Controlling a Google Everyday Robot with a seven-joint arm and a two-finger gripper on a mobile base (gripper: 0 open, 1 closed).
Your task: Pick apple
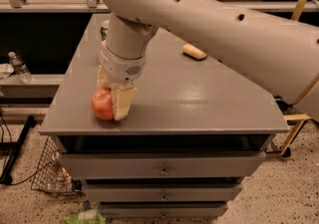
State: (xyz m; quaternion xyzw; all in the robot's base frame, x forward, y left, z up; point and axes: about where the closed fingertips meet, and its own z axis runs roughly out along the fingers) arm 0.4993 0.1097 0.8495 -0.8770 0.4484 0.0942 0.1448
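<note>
The apple (pixel 102 104) sits at the front left corner of the grey tabletop (pixel 199 103), close to the front edge and apparently resting on the surface. Your robot's cream-coloured claw (pixel 111 99) is set over it from above. The claw covers the fruit's right side and reaches behind its top. You cannot tell from this angle whether it has clamped the apple or merely brackets it. The thick white arm (pixel 214 24) sweeps in from the upper right and bends down at a wrist directly above the fruit. Behind that wrist a green can (pixel 104 30) shows only a sliver at the rear left of the tabletop. A pale yellow sponge (pixel 194 52) lies well apart toward the back. Drawers (pixel 164 166) stack beneath the tabletop. A water bottle (pixel 18 66) stands on a low ledge at left, and a wire basket (pixel 50 170) sits on the speckled floor below.
</note>
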